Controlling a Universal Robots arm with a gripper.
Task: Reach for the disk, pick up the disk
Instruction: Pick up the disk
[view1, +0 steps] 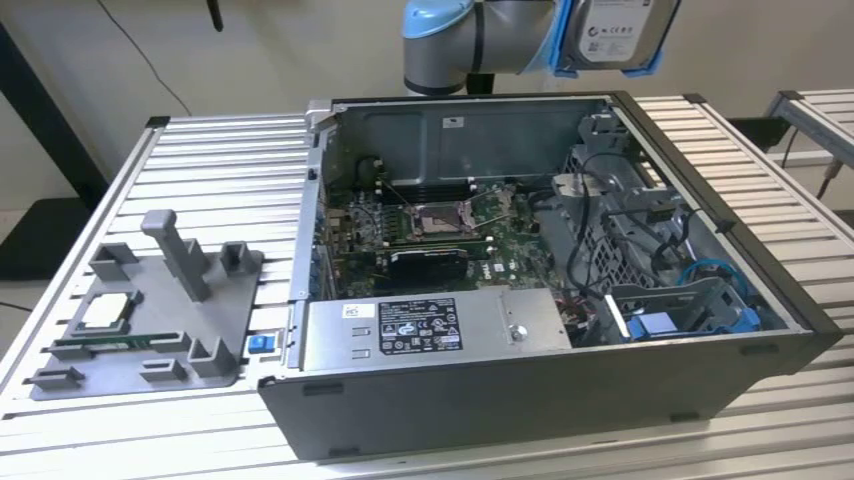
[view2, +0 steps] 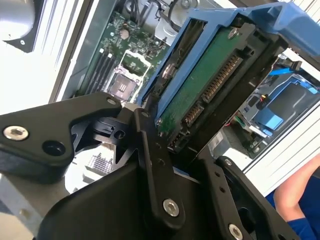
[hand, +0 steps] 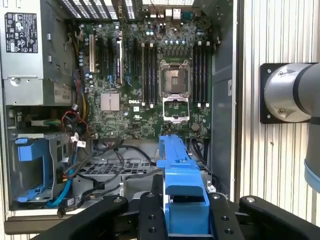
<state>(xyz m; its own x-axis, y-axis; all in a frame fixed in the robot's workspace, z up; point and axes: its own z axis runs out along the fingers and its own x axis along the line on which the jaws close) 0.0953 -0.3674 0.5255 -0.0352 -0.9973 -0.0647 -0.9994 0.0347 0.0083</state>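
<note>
The disk (view1: 618, 33) hangs high above the open computer case's back wall in the exterior view, with its white label showing and its blue bracket (view1: 651, 60) at the edges. In the second wrist view my gripper (view2: 182, 150) is shut on the disk (view2: 205, 85), black fingers (view2: 150, 150) clamping its lower end; its green circuit-board side faces the camera. In the first wrist view the blue bracket (hand: 180, 180) stands edge-on between the black fingers (hand: 150, 215) of my gripper (hand: 182, 205), above the motherboard.
The open computer case (view1: 534, 400) lies on the slatted table, with motherboard (view1: 427, 225), power supply (view1: 420, 325) and a blue drive cage (view1: 681, 315) inside. A grey tray with posts (view1: 160, 300) holding a square chip (view1: 107, 312) lies toward the exterior view's left. A person's arm (view2: 295, 195) shows beside the case.
</note>
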